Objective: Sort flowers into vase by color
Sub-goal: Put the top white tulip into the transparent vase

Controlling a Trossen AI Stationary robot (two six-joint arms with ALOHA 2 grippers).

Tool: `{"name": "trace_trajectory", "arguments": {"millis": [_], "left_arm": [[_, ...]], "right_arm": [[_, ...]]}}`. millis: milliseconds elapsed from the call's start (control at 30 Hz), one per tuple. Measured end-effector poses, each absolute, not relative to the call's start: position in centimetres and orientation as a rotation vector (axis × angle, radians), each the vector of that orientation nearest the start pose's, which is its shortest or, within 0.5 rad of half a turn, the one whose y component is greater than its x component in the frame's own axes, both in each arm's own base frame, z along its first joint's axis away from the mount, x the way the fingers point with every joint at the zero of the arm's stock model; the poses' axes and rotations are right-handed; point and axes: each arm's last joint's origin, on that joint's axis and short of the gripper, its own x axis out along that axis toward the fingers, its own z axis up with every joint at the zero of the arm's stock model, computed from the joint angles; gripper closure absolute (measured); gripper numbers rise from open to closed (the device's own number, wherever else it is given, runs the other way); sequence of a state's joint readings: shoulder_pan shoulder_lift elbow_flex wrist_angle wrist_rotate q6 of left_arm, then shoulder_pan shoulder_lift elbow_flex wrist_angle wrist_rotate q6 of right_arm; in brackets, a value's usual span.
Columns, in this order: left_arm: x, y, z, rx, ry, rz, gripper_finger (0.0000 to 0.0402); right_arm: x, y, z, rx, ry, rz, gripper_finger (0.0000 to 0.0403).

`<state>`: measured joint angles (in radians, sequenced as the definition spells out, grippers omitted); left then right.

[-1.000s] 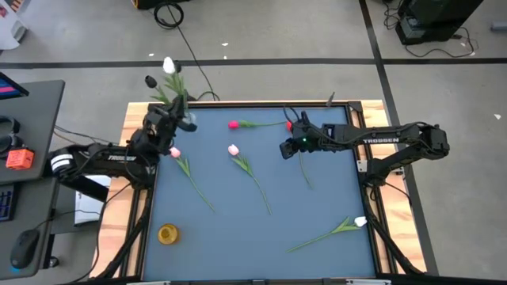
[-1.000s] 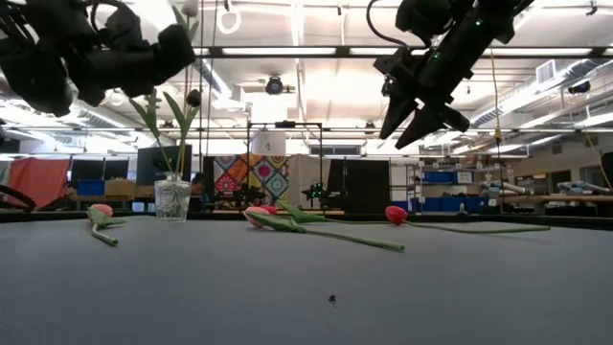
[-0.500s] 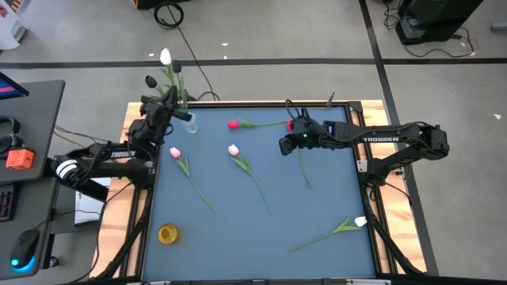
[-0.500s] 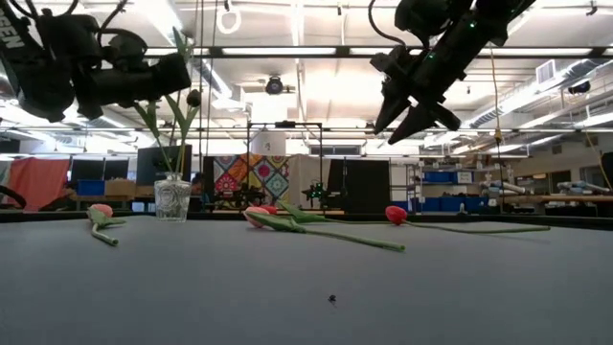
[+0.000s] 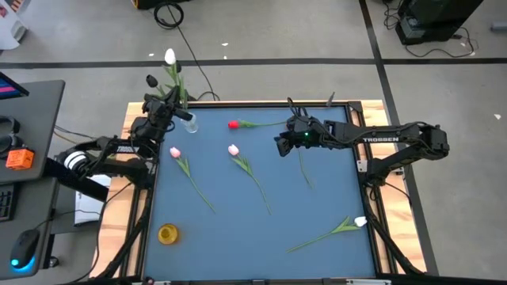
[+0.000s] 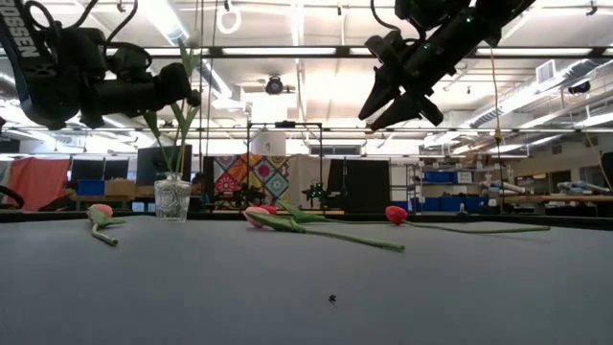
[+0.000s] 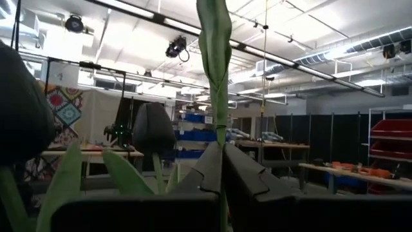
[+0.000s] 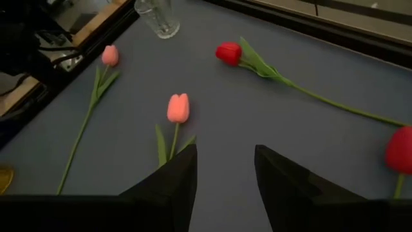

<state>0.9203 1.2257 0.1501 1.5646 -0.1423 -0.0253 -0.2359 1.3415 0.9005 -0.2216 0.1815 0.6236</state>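
Glass vase (image 5: 190,123) – ribbed, clear – holds thin green stems (image 6: 177,144).

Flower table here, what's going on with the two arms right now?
The left gripper is shut on the green stem of a white tulip standing in the clear glass vase at the table's far left corner, beside a dark tulip. The right gripper hangs open above the blue mat, where red, pink and white tulips lie loose.
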Motion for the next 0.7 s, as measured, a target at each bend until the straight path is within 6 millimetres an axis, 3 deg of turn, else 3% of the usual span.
{"name": "trace_trajectory", "arguments": {"millis": [467,700], "left_arm": [[10.92,15.21,20.73,0.194,-0.455,0.998,0.0390],[11.28,15.46,21.51,0.214,-0.479,0.946,0.0390]], "right_arm": [[27.43,-7.12,25.15,0.566,0.529,-0.579,0.0239],[27.53,-7.11,25.27,0.561,0.518,-0.562,0.0239]]}}
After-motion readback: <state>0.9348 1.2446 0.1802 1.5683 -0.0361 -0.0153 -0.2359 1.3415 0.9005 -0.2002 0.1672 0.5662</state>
